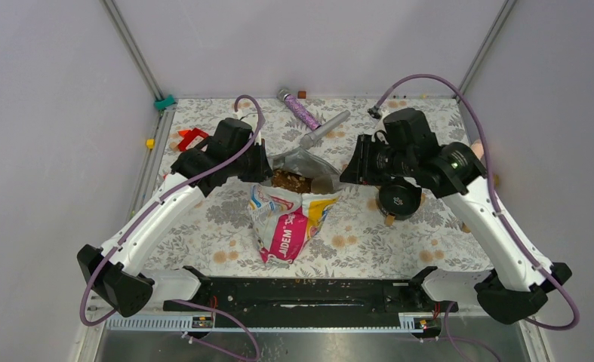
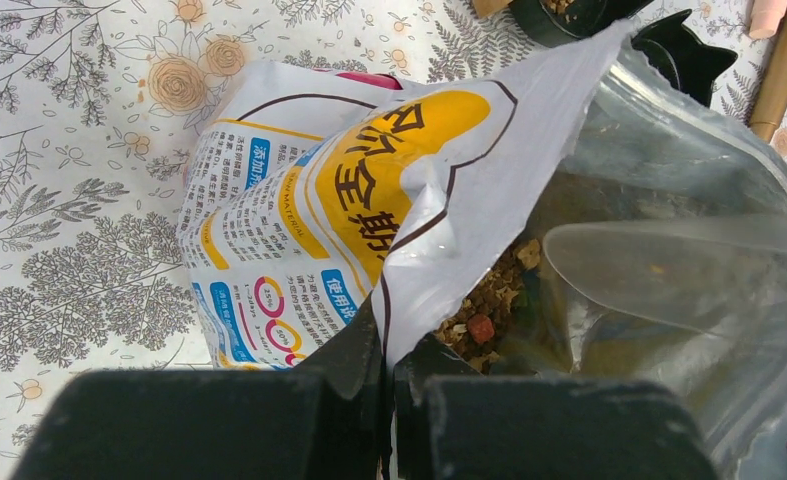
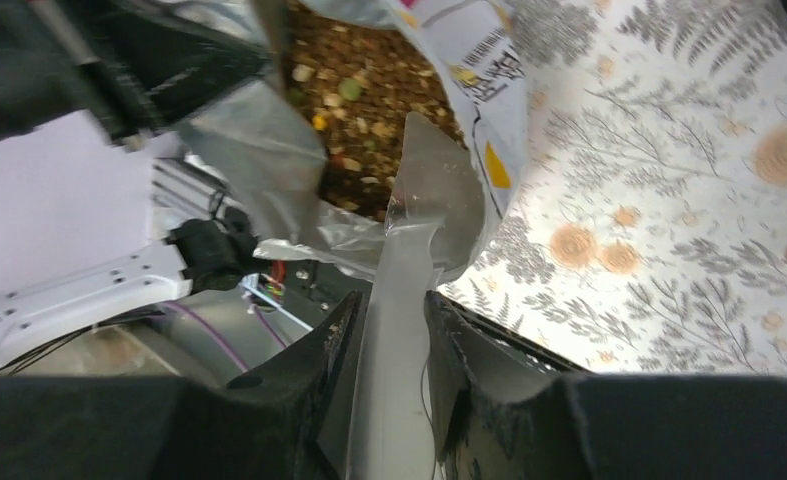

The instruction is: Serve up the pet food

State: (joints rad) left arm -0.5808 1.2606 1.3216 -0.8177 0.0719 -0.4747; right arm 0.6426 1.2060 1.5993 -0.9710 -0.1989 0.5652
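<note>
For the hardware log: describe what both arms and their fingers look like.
Both the left arm and the right arm have white link shells with black joints and black bases. A purple cable loops along each. The wrist housings are black and blocky; a small green light glows on the right one. The fingers are matte black, angular wedges.

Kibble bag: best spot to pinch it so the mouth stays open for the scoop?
Pinch the bag at its mouth's thin upper lip, from the left, where the left gripper has it: it stands upright, and the scoop reaches in from the right.
</note>
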